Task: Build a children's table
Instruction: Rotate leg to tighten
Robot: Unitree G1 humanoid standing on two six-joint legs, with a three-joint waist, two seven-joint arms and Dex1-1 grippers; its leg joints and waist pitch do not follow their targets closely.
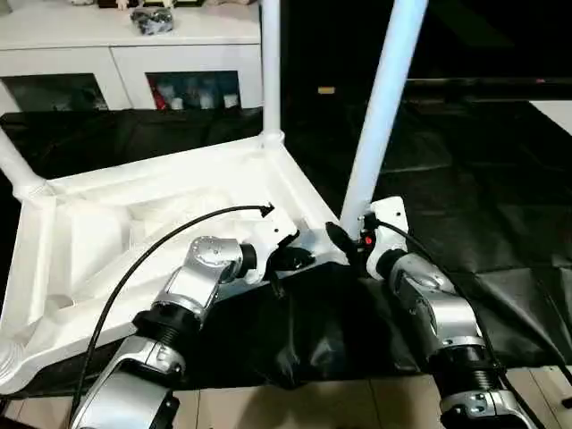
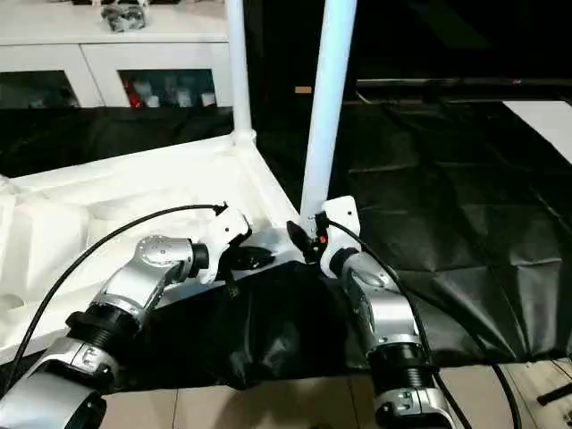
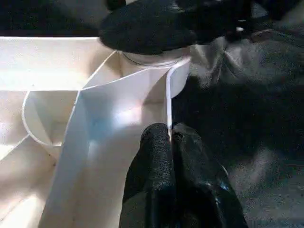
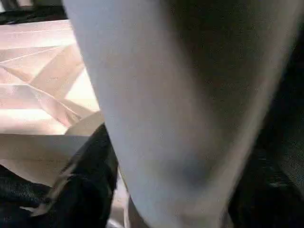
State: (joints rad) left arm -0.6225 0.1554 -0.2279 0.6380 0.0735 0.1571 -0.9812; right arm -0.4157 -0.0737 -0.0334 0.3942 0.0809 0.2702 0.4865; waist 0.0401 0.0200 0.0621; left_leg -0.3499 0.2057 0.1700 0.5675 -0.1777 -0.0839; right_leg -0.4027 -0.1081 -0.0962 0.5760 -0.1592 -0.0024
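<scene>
The children's table lies upside down on a black sheet, its ribbed white top (image 1: pixel 134 223) facing up. One white leg (image 1: pixel 270 71) stands in the far corner socket and another (image 1: pixel 18 170) rises at the left. A third leg (image 1: pixel 380 116) leans slightly over the near right corner socket (image 3: pixel 152 64). My right gripper (image 1: pixel 350 243) is around this leg's base, and the leg (image 4: pixel 166 95) looms close in the right wrist view. My left gripper (image 3: pixel 170 135) is shut on the top's thin rim (image 3: pixel 167 99), just beside that socket.
A white cabinet (image 1: pixel 116 54) with glass doors stands at the back, with a dark bundle (image 1: pixel 154 20) on top. The black sheet (image 1: pixel 483 179) spreads far to the right. Tiled floor (image 1: pixel 340 402) shows along the near edge.
</scene>
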